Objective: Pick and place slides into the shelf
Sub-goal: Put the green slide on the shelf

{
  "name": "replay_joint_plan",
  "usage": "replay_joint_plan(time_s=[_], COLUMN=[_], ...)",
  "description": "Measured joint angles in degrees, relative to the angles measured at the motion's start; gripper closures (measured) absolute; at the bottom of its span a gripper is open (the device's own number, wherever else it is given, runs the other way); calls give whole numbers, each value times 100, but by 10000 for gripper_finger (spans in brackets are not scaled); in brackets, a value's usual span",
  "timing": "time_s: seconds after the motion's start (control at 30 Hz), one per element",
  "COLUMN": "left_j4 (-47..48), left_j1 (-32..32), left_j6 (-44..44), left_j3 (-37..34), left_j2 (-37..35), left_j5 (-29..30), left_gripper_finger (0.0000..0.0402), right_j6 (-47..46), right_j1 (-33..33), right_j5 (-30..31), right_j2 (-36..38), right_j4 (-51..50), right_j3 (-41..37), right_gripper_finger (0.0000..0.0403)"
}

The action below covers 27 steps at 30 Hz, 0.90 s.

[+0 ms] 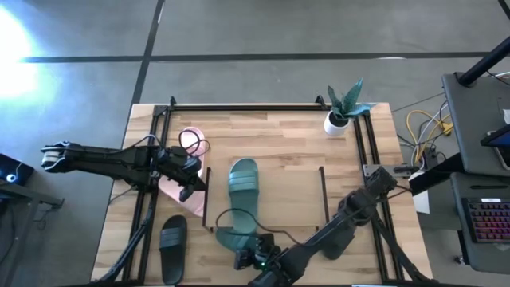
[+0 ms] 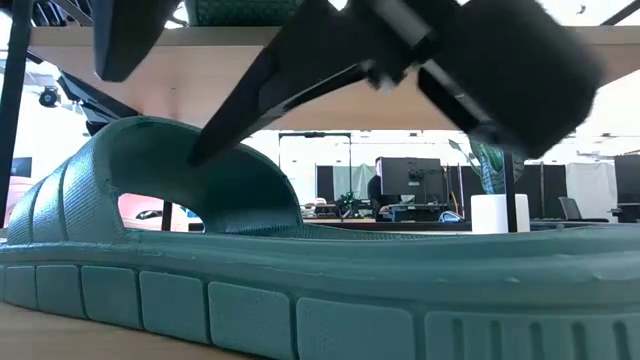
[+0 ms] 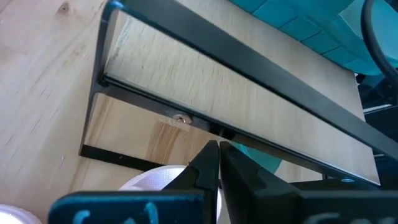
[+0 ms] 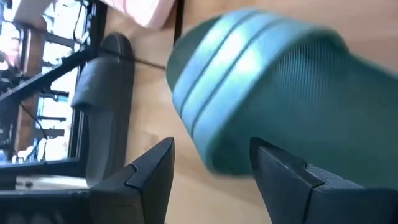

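Right gripper: at the near edge of the tabletop, about the middle of it; the two fingers are spread apart, and the strap end of a teal slide lies just in front of them. I cannot tell if a finger touches it.
Teal slide at the near edge: it lies flat on the tabletop, beside the near edge of the shelf. In the low view it fills the picture, with its strap standing up as an arch, and a dark finger comes down over the strap.
Second teal slide: it lies on the shelf board, toward the left end frame, with its length running from the far side to the near side.
Left gripper: at the left end of the shelf, with the fingers pressed together; whether something is between them I cannot tell.
Pink slide: on the tabletop just left of the shelf, partly under the left arm.
Black slide: on the tabletop near the near-left corner, apart from both arms.
Potted plant: a white pot with green leaves, near the far-right corner of the tabletop.
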<state>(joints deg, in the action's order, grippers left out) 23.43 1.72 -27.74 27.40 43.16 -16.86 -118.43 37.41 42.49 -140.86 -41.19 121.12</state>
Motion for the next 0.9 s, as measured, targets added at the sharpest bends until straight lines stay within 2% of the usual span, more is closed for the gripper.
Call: replay_joint_plan(time_s=[0.13, 0.3, 0.43, 0.67, 0.9], left_j4=[1, 4, 4, 7, 4], left_j1=[4, 4, 4, 2, 2], left_j6=[13, 158, 159, 153, 150], left_j3=[0, 0, 0, 0, 0], left_j2=[53, 113, 160, 183, 181], left_j5=[0, 1, 2, 2, 2], left_gripper_finger=[402, 402, 402, 402, 402], right_j6=[36, 45, 225, 598, 518], right_j1=[-66, -186, -276, -343, -176], right_j5=[43, -302, -345, -392, -405], right_j2=[-2, -2, -4, -4, -4], right_j4=[22, 9, 26, 107, 160], right_j3=[15, -64, -121, -125, -96], right_gripper_finger=[202, 202, 215, 276, 363])
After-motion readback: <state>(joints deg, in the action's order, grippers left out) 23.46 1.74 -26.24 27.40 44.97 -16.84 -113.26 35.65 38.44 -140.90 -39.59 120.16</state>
